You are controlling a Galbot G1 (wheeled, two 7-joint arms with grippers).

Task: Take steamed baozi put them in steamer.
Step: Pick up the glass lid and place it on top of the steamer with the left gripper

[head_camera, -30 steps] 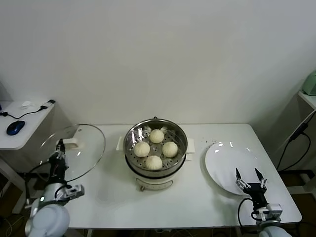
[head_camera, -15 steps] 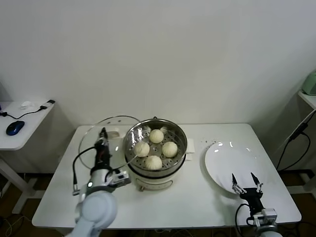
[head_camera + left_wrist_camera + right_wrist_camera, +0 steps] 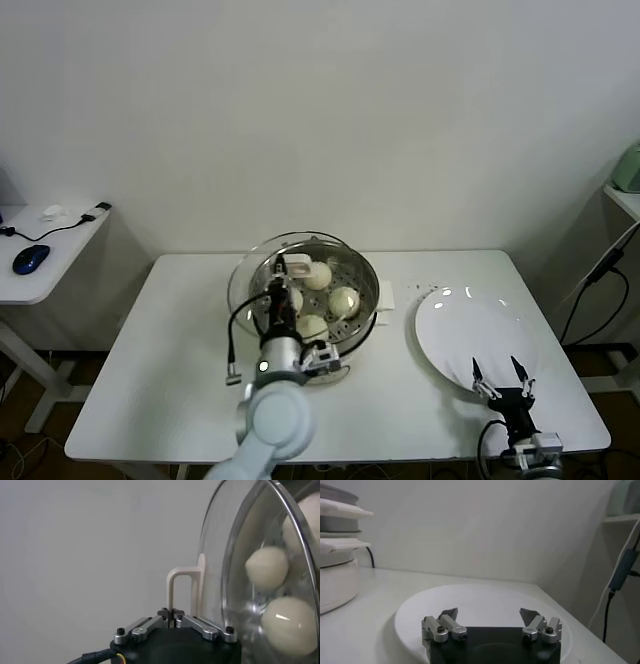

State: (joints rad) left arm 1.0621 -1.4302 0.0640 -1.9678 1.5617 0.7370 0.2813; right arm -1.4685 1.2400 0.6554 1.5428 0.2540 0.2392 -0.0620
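Note:
The steamer (image 3: 371,277) stands mid-table, a shiny steel pot on a white base. Several cream-white baozi lie in its basket: one at the back (image 3: 319,275), one at the right (image 3: 344,300), one at the front (image 3: 313,326); another is partly hidden behind my left arm. My left gripper (image 3: 280,272) is shut on the white handle (image 3: 182,582) of the round glass lid (image 3: 245,290) and holds it tilted over the steamer's left side. Through the lid (image 3: 220,580) baozi (image 3: 267,567) show. My right gripper (image 3: 499,378) is open and empty over the front of the white plate (image 3: 470,325).
The white table (image 3: 170,360) bears the steamer and the plate (image 3: 470,597). A side table at the left holds a blue mouse (image 3: 30,258) and a cable. A shelf (image 3: 625,195) with hanging cables stands at the right. The steamer's base shows in the right wrist view (image 3: 335,580).
My left arm has carried the glass lid from the table's left side rightward to over the steamer. My right gripper has drawn back slightly toward the table's front.

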